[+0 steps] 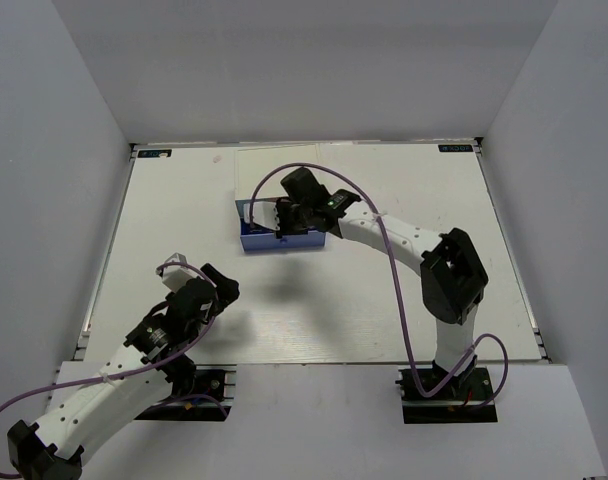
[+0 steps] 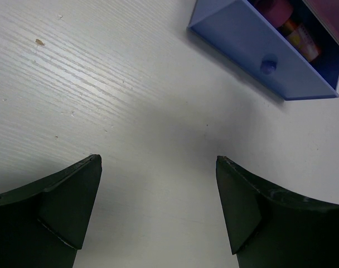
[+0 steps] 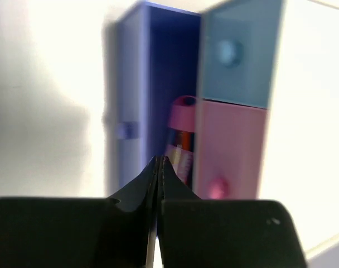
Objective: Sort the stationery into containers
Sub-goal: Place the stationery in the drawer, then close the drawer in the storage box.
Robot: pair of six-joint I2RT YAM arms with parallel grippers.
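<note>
Where the left fingers (image 1: 222, 283) hang: low over the bare surface (image 2: 102, 84), spread wide with nothing between them. They are judged to be parked aside while the other arm works.
Blue drawer (image 2: 242, 39): pulled out of the cabinet toward the left arm, its knob (image 2: 268, 65) facing outward. It is judged to be left open so that things can be dropped in from above.
Tube (image 3: 183, 111): pink-capped and laid lengthwise inside the blue drawer, so it looks already sorted.
Cabinet (image 1: 246, 212): set near the middle of the surface, well apart from the left arm, and partly hidden from above by the right arm (image 1: 384, 235).
Right fingers (image 3: 158, 173): pressed together with nothing seen clamped, and pointed into the open drawer just before the tube. Contact with the tube cannot be told.
Light-blue drawer (image 3: 239, 56) and pink drawer (image 3: 228, 151): both shut, beside the open one. Their knobs would have to be pulled before anything could go in.
Other stationery: not made out in any view.
</note>
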